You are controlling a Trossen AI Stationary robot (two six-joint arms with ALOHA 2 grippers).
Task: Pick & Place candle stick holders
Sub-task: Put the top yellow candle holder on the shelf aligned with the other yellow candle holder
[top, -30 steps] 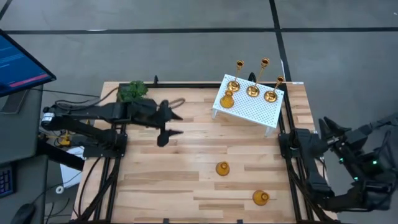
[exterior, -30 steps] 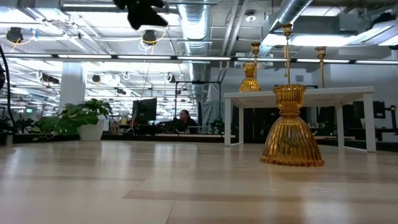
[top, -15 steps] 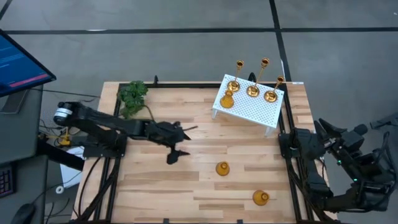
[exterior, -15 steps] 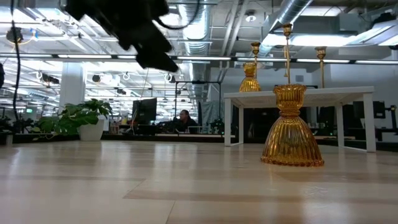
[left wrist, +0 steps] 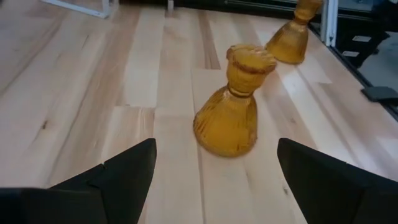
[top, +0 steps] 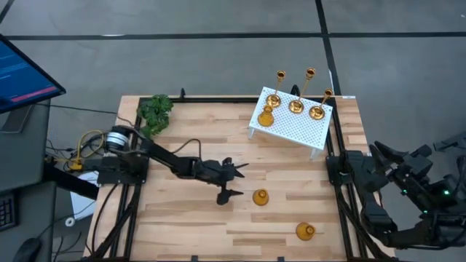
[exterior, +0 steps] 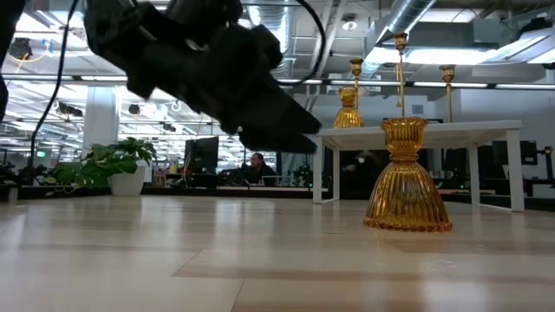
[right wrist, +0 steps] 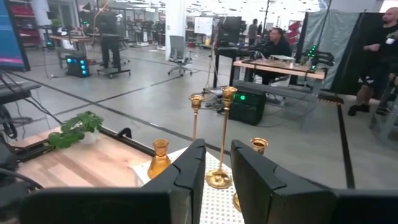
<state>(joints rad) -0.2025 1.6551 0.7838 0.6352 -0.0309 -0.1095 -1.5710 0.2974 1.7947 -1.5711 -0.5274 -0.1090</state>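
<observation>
Two squat amber candle stick holders stand upright on their wide bases on the wooden table, one mid-table and one nearer the front right. Three tall brass sticks and a third amber holder stand on the white perforated stand. My left gripper is open, low over the table. It sits just left of the mid-table holder, which stands ahead of its spread fingers without touching them. My right gripper waits shut, off the table's right side.
A green leafy plant sits at the table's far left corner. The white stand fills the far right part of the table. Bare wood lies left of and in front of the left gripper. People and desks show in the room beyond.
My left gripper has swung from high near the plant down and toward the table's right and near side. It now points almost level, close beside the mid-table amber holder. None of the holders has moved.
</observation>
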